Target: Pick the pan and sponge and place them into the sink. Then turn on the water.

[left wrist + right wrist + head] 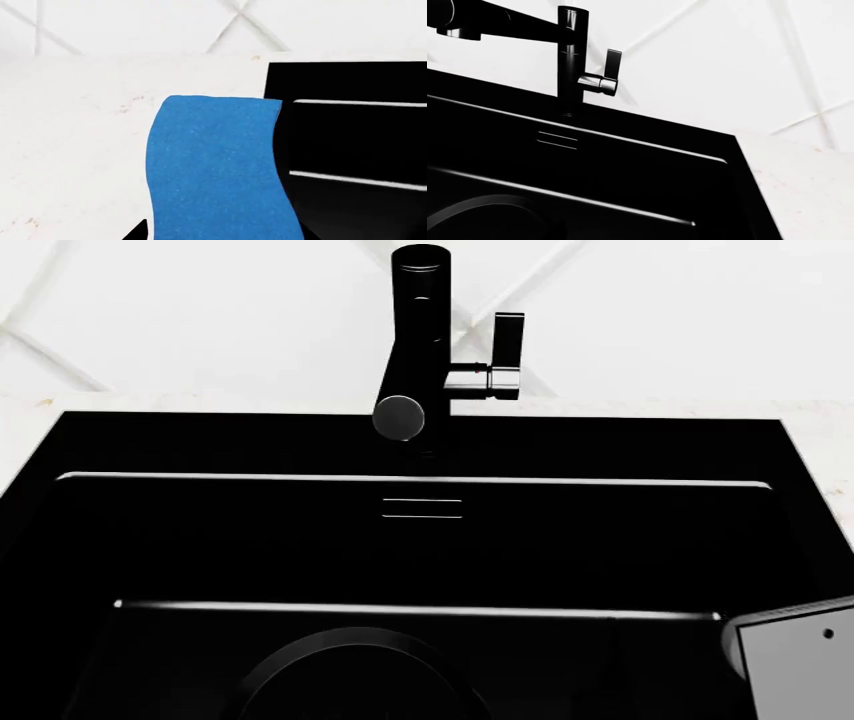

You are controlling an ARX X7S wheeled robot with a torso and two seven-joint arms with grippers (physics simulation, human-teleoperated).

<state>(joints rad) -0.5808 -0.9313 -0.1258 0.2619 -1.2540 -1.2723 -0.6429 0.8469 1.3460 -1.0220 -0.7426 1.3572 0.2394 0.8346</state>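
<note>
The blue sponge (217, 170) fills the middle of the left wrist view, standing up from between the jaws of my left gripper (223, 236). One black fingertip (138, 233) shows against its edge, and the gripper is shut on the sponge. The sponge hangs over the white counter (73, 150), just beside the sink's rim (277, 80). In the head view the sink (80, 540) spans the frame, with the round black pan (267, 672) on its floor. The black faucet (416, 330) and its side lever (507, 340) stand behind it. No water runs. The pan is partly out of view.
A pale grey part of my right arm (801, 660) hangs over the basin's near right corner; its fingers show in no view. An overflow slot (422, 507) sits below the faucet. White counter (807, 190) borders the sink on the right, with a white tiled wall (694, 310) behind.
</note>
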